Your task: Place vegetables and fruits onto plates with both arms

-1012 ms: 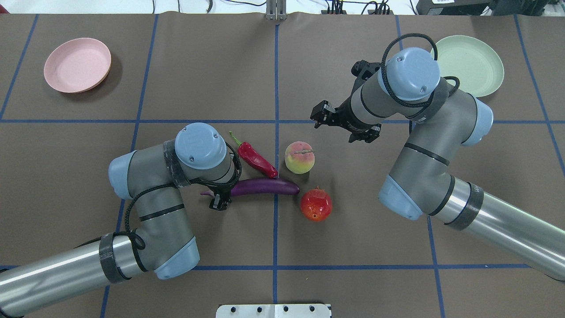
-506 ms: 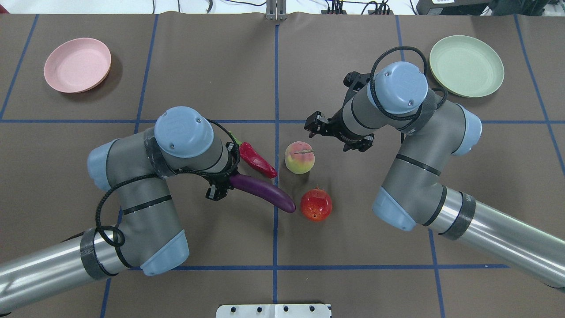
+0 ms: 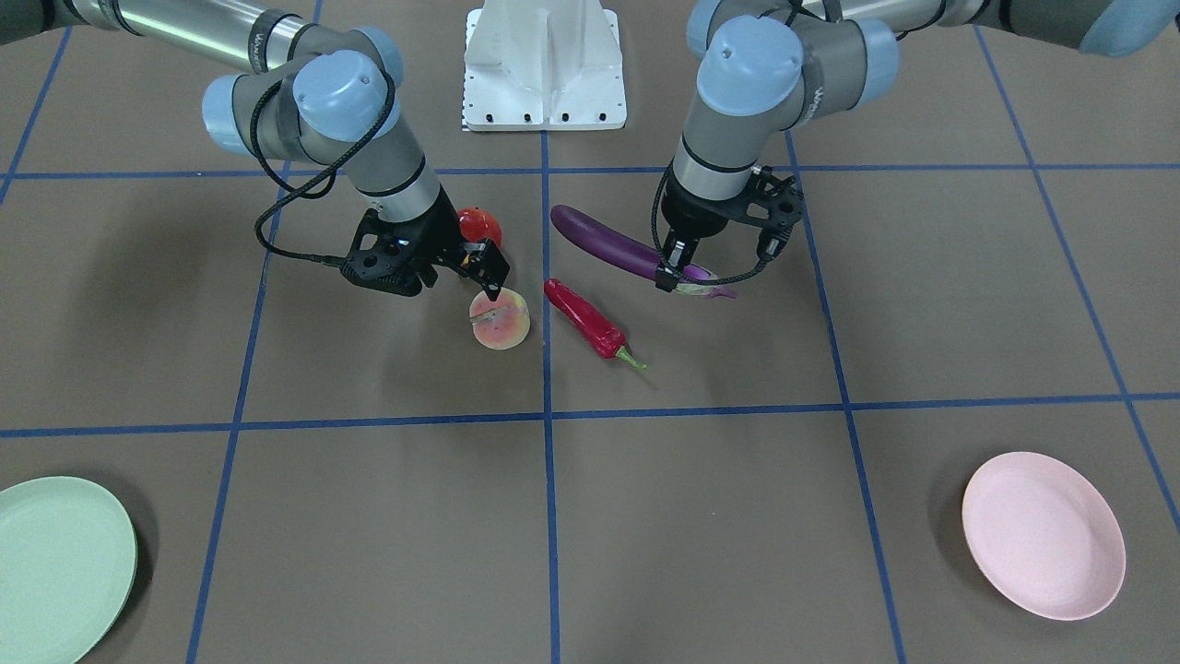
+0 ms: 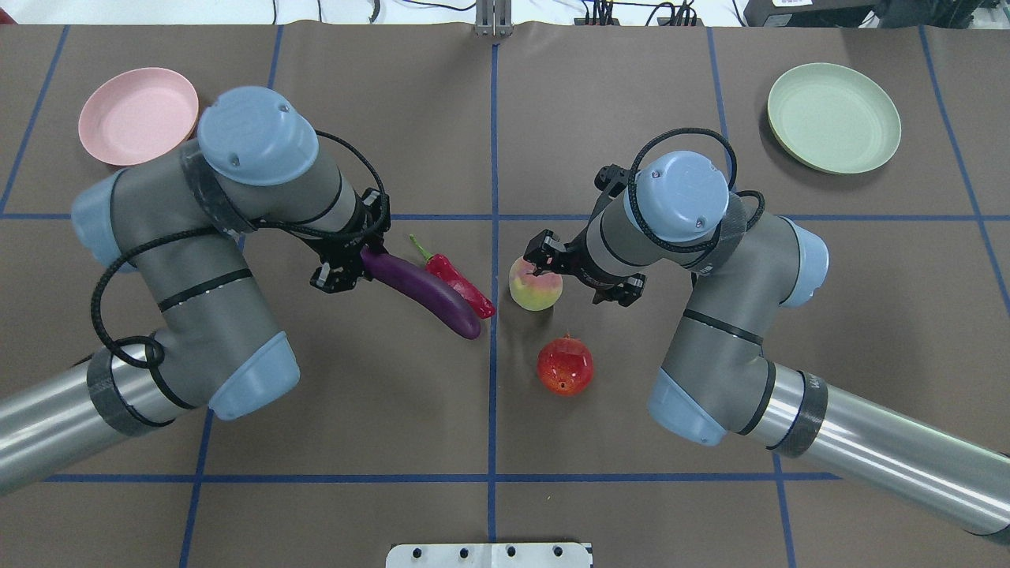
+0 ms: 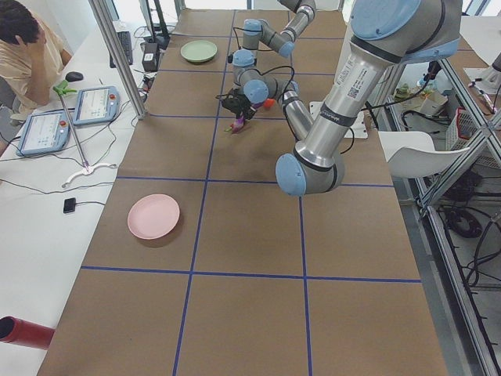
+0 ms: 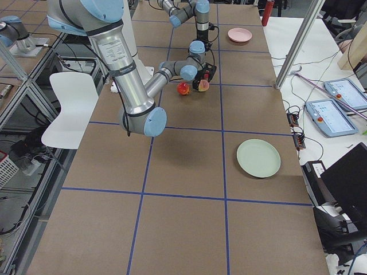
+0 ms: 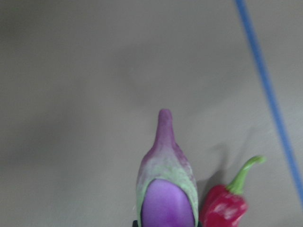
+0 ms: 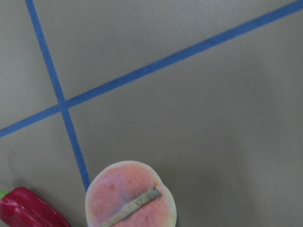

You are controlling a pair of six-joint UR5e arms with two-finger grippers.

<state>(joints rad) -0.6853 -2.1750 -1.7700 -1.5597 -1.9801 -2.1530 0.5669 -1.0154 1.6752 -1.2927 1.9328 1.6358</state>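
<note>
Pink plate (image 4: 138, 116), mint plate (image 4: 834, 117) on brown blue-gridded table (image 4: 355, 410); person (image 5: 27, 55) alongside.

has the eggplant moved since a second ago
Yes. The eggplant, held by the left gripper, has shifted left and away from the robot; its tip, earlier across the centre blue line, now stops short of it.

Chili pepper (image 4: 448, 272) lies between eggplant (image 4: 426, 296) and peach (image 4: 536, 287), pomegranate (image 4: 565, 366) nearer the robot; left plate (image 4: 138, 116), right plate (image 4: 834, 118) in far corners

Mint plate (image 3: 57, 563) cut by edge; pomegranate (image 3: 478, 224) half hidden
</note>
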